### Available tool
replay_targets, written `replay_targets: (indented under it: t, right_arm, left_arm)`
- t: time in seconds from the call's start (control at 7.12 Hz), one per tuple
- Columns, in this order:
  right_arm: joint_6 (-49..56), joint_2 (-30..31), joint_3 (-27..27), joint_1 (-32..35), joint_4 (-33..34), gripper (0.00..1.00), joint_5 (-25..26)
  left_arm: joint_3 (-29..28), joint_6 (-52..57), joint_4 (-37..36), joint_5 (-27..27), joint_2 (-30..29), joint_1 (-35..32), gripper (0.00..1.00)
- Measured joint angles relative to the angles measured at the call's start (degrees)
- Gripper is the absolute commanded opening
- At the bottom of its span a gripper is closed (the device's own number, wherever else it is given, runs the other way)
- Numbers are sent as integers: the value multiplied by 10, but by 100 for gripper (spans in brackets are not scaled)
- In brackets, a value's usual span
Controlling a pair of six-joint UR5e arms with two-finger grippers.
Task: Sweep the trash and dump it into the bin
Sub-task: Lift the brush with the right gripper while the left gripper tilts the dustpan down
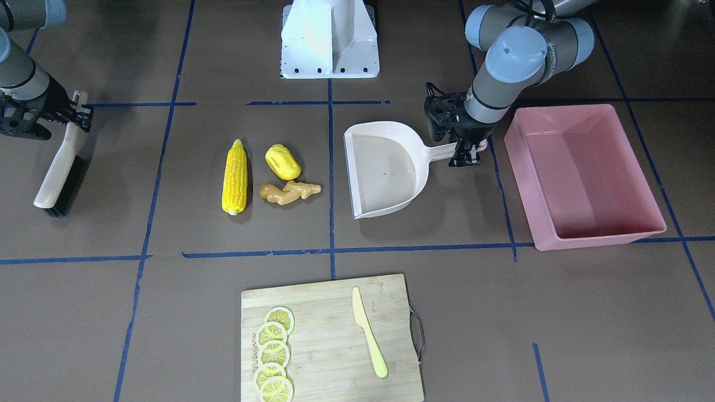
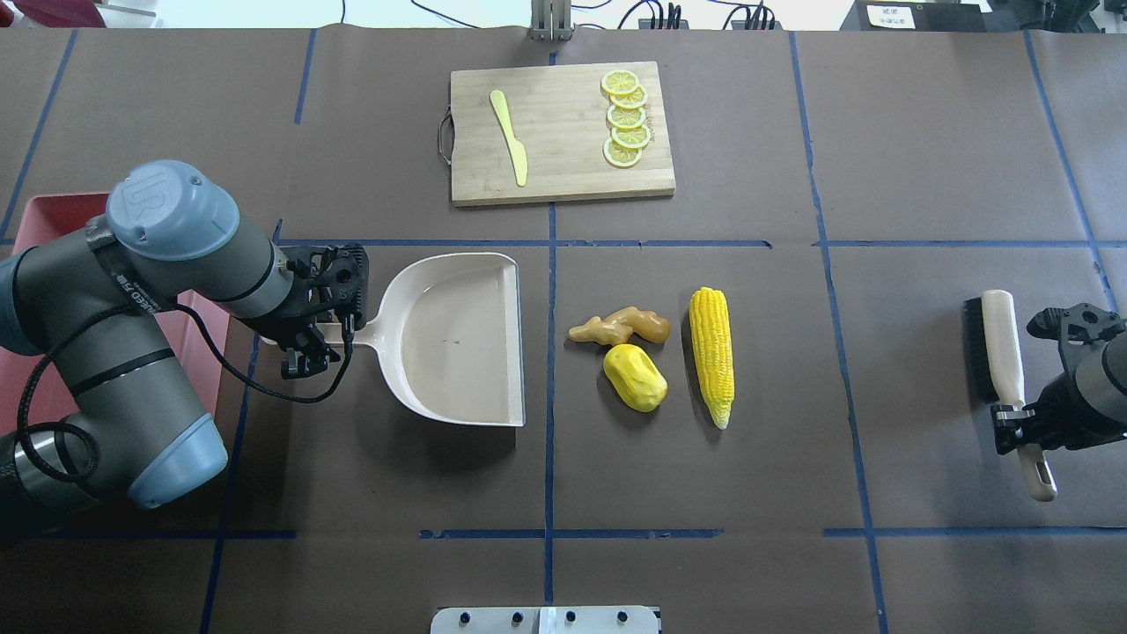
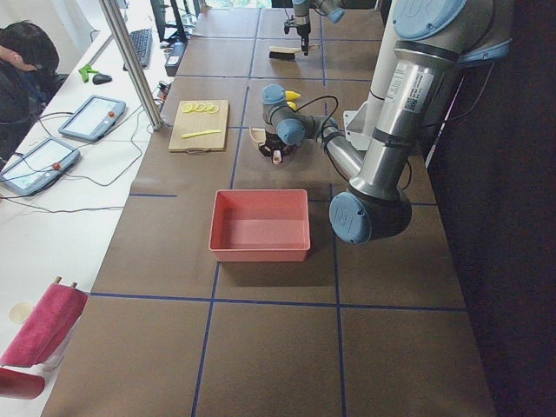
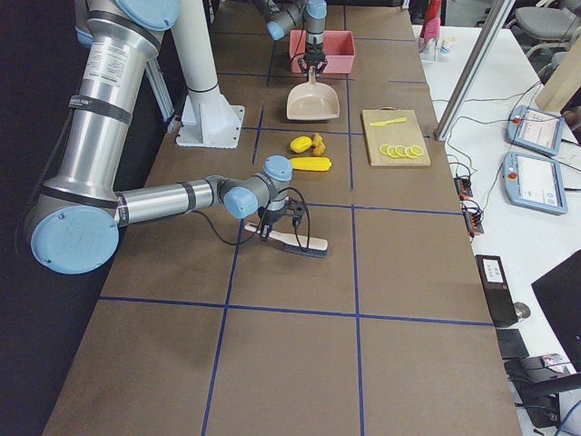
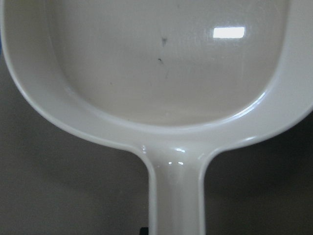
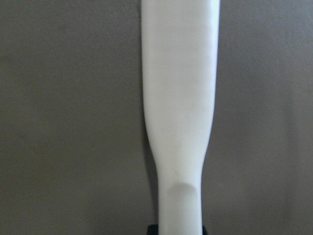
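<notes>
- On the bench (image 2: 792,484), corn cob (image 2: 711,352), yellow piece (image 2: 634,377) and ginger root (image 2: 621,326) lie near the dustpan (image 2: 458,339) mouth, bin (image 1: 586,173) behind.
- The left fingers (image 2: 310,342) grip the dustpan, the right fingers (image 2: 1017,416) the brush (image 2: 995,343).
- A crooked sweep may roll the cob past the pan.

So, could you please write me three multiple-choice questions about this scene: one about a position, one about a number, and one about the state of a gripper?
1. Where does the dustpan lie?
A. between the trash and the bin
B. inside the bin
C. beyond the trash, far from the bin

2. How many lemon slices lie on the cutting board?
A. three
B. five
C. seven

3. The left gripper is:
A. open above the trash
B. shut on the dustpan's handle
C. shut on a lemon slice

Answers:
1 A: the front view shows trash, dustpan and bin in one row.
2 B: five overlapping slices lie in a line.
3 B: it sits closed around the handle's end, and the left wrist view shows the handle running into it.
</notes>
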State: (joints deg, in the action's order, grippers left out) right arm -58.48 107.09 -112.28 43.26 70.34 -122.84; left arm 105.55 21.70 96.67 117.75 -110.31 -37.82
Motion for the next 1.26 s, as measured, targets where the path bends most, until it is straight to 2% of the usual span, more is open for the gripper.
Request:
replay_targets:
  t: [0.42,0.7,1.26]
  right_arm:
    - [0,-2,-28,10,-1,0,-21]
    - [0,-11,-41,19,-1,0,-41]
    - [-1,-40,-44,22,6,0,-67]
  left_arm:
    - [8,-2,-11,-42,-17,0,0]
    - [13,-3,-63,-90,-33,4,0]
    - [14,-3,-143,-98,-73,42,0]
